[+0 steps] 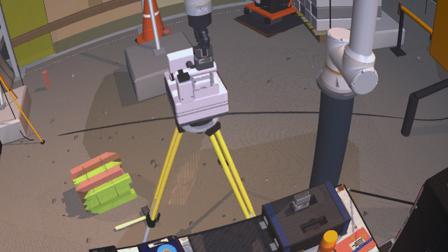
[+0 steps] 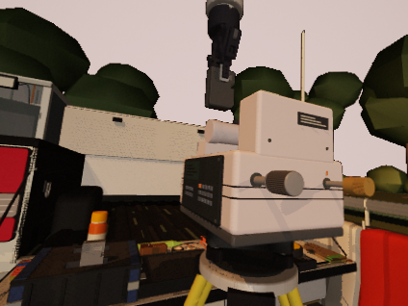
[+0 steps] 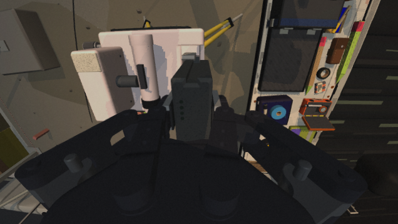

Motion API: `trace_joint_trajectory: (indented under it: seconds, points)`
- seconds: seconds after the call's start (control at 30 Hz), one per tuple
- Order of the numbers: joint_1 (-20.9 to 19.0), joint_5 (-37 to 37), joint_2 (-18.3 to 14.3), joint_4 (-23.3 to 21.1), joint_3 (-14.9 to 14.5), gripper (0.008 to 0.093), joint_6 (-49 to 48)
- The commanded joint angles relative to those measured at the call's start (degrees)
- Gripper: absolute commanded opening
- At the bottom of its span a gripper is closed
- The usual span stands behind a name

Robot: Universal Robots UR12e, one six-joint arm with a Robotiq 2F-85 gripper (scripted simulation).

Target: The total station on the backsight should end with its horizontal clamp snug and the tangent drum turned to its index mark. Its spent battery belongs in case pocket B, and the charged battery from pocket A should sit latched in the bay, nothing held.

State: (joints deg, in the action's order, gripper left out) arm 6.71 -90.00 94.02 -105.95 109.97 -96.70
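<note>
My gripper (image 1: 203, 52) hangs straight down over the white total station (image 1: 196, 92), which sits on a yellow tripod (image 1: 206, 168). A dark grey battery (image 3: 191, 100) is clamped in its fingers, lifted just above the instrument's open bay and hanging upright (image 2: 219, 91). On the instrument's side I see the ribbed tangent drum (image 2: 284, 183) and a smaller knob beside it. The dark equipment case (image 1: 306, 215) lies on the table near the tripod's foot, with a second grey battery (image 1: 301, 201) standing in one pocket and an empty slot (image 1: 313, 224) next to it.
The arm's dark pedestal (image 1: 332, 140) stands to the right of the tripod. A grey block (image 1: 150, 66) and an orange cone (image 1: 152, 22) lie behind the instrument. Folded green-and-orange stakes (image 1: 103, 182) lie on the ground to the left. The table carries an orange-capped bottle (image 1: 329, 241) and small tools.
</note>
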Motion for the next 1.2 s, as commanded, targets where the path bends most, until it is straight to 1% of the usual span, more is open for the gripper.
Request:
trace_joint_trajectory:
  seconds: [0.0, 0.3, 0.57, 0.87, 1.17]
  points:
    - [-0.22, 0.0, 0.07, -0.23, 0.16, 0.008, 0.2]
    - [-3.13, 0.01, 0.31, -2.97, 3.15, 0.008, 3.1]
    - [-7.32, 0.01, 0.09, -6.84, 6.8, 0.008, 7.29]
    - [-13.75, 0.01, -1.44, -12.73, 11.16, 0.008, 13.72]
    - [-21.47, 0.0, -5.0, -19.82, 14.68, 0.008, 21.45]
